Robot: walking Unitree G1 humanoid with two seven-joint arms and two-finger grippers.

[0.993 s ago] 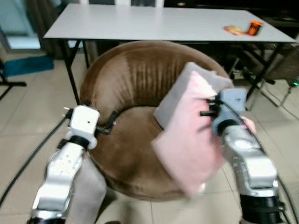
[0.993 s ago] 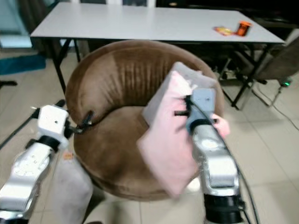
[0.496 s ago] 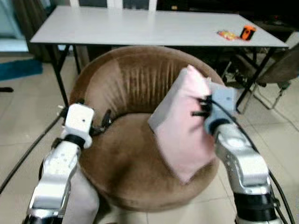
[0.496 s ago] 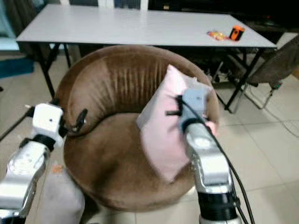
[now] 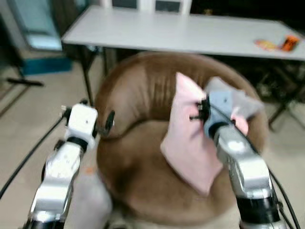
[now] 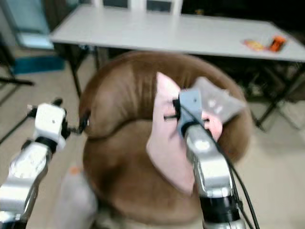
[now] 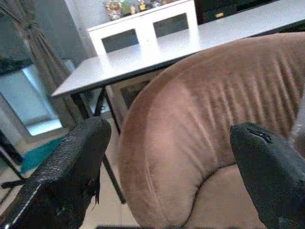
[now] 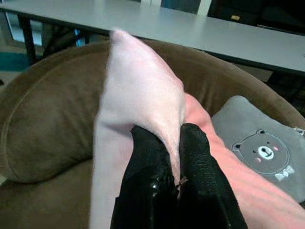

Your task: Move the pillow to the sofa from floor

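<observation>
Both silver arms are gleaming, each wearing a black band; the left wrist block (image 5: 83,121) is showing white, the right wrist block (image 5: 220,107) grey-blue, black cables trailing beside them.

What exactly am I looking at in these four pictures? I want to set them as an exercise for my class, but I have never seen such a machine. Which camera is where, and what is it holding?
This is a walking humanoid robot with two silver arms, each ending in a gripper of two black fingers. The two wide pictures come from cameras on its head, looking down at a round brown sofa chair with a long grey table behind it. The other two come from cameras on its wrists.

The right gripper is shut on a pink pillow, pinching a fold of its cover and holding it above the seat. A grey cushion with a bear face lies against the chair's back.

The left gripper is open, holds nothing, and hovers beside the chair's left edge. Small orange items sit on the table's far right.
</observation>
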